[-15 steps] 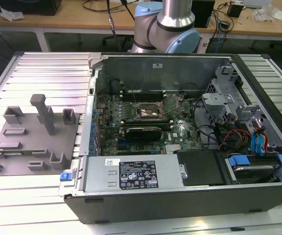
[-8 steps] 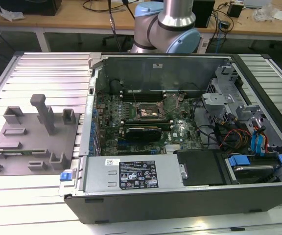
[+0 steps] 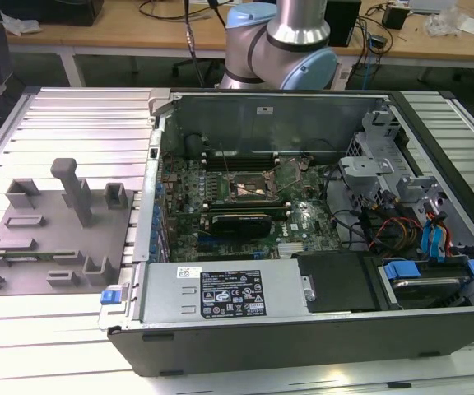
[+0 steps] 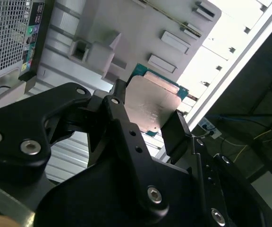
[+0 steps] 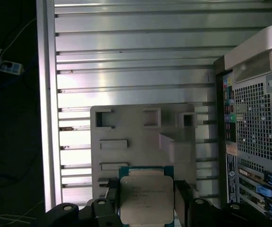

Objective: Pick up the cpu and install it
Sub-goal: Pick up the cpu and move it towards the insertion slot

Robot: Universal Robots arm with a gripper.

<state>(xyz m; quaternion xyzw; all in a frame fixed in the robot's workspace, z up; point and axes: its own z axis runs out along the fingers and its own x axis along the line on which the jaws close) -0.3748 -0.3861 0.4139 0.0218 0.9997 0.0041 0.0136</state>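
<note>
We see the gripper [image 5: 145, 210] clamping the cpu [image 5: 146, 196] over the grey tray [image 5: 136, 132] on the slatted table [image 5: 126, 56]; workbenches [image 3: 122, 29] stand far beyond.

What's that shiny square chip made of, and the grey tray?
The cpu: its top looks like metal, silvery with a dull sheen; its green edge looks like circuit board. The grey tray seems to be moulded plastic: matte, even grey, no shine.
</note>
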